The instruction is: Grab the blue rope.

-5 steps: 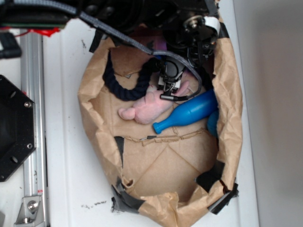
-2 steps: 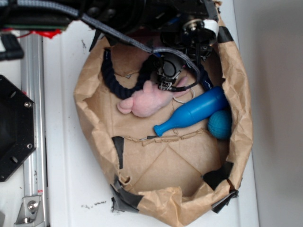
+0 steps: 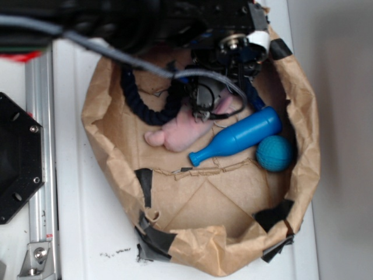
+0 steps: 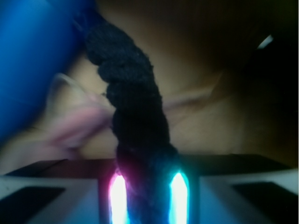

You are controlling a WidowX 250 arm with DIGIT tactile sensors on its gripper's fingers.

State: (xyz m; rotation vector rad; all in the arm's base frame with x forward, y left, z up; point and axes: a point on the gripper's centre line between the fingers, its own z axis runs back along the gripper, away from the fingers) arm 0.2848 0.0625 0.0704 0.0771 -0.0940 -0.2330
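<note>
Pinching the rope between its fingers, the gripper sits inside the bag, crowded by the bunny, pin (bright blue) and ball.

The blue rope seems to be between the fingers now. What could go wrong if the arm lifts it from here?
1. The blue rope runs between the lit fingertips of the gripper, but the blurred wrist view does not show a firm clamp, so it may slip out.
2. The rope's long loop curves beside the pink bunny; lifting may drag the bunny along.
3. The bowling pin lies close to the gripper and could be knocked.
</note>
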